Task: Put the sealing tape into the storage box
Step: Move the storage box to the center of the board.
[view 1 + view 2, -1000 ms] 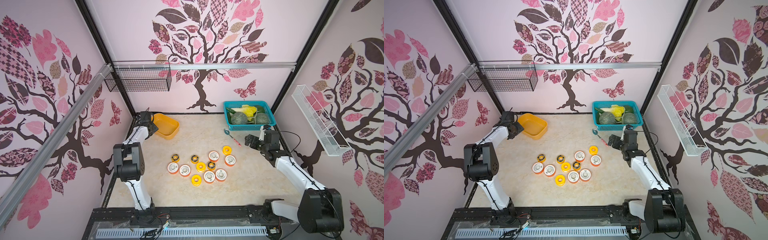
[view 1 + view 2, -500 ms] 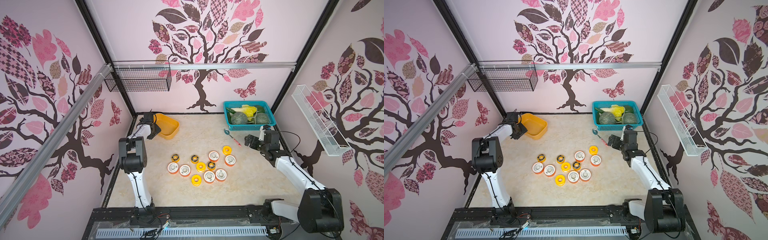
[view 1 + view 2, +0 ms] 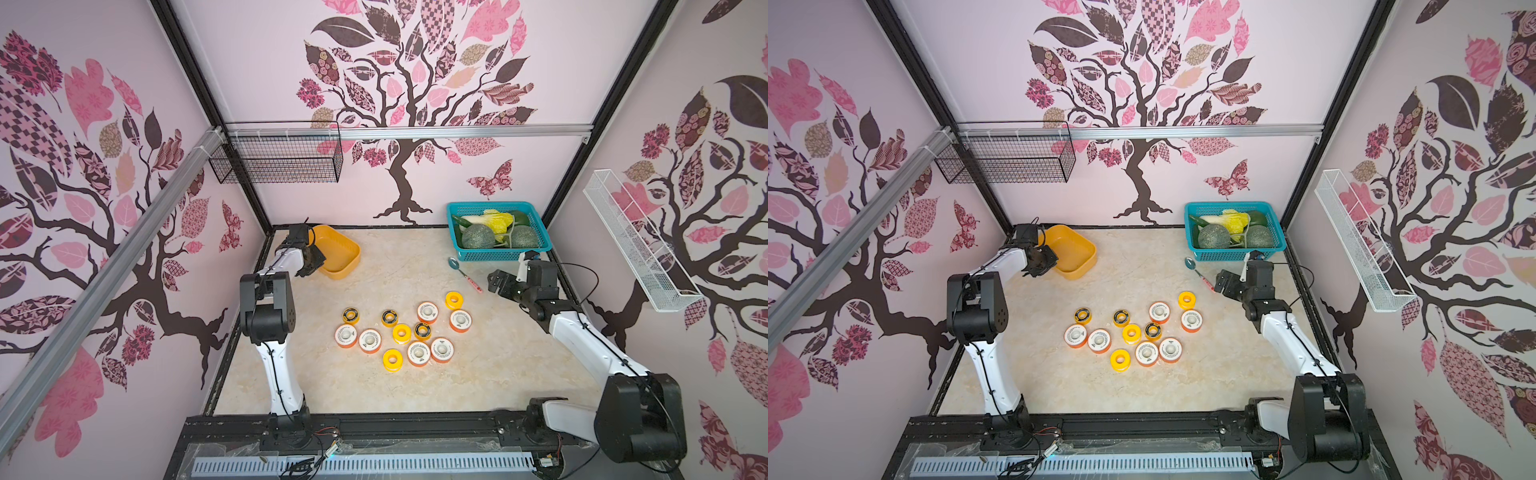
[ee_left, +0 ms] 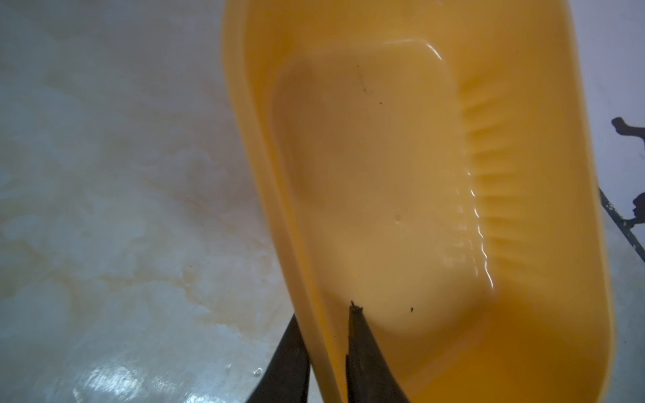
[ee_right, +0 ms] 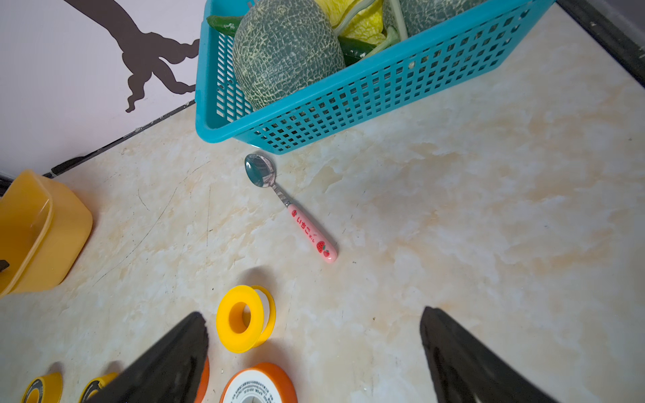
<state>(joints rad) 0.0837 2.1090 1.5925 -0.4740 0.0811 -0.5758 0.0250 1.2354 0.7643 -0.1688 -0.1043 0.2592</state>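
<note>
1. Teal latticed basket [image 3: 507, 254] sat in the far right corner of the marble-look tabletop [image 3: 415, 257], holding two netted melons [image 3: 478, 237] and a pale cabbage [image 3: 494, 219] (plus a dark green vegetable [image 5: 223, 22]).
2. Pink-handled spoon [image 3: 464, 272] lay just in front of it, not touching, bowl toward the basket.
3. Black wire basket [image 3: 276, 160] hung on the back wall.
4. White mesh basket [image 3: 636, 243] hung on the right wall.

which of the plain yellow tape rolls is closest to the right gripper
The yellow roll at the cluster's edge nearest the spoon; the other two sit farther from the right gripper.
</note>
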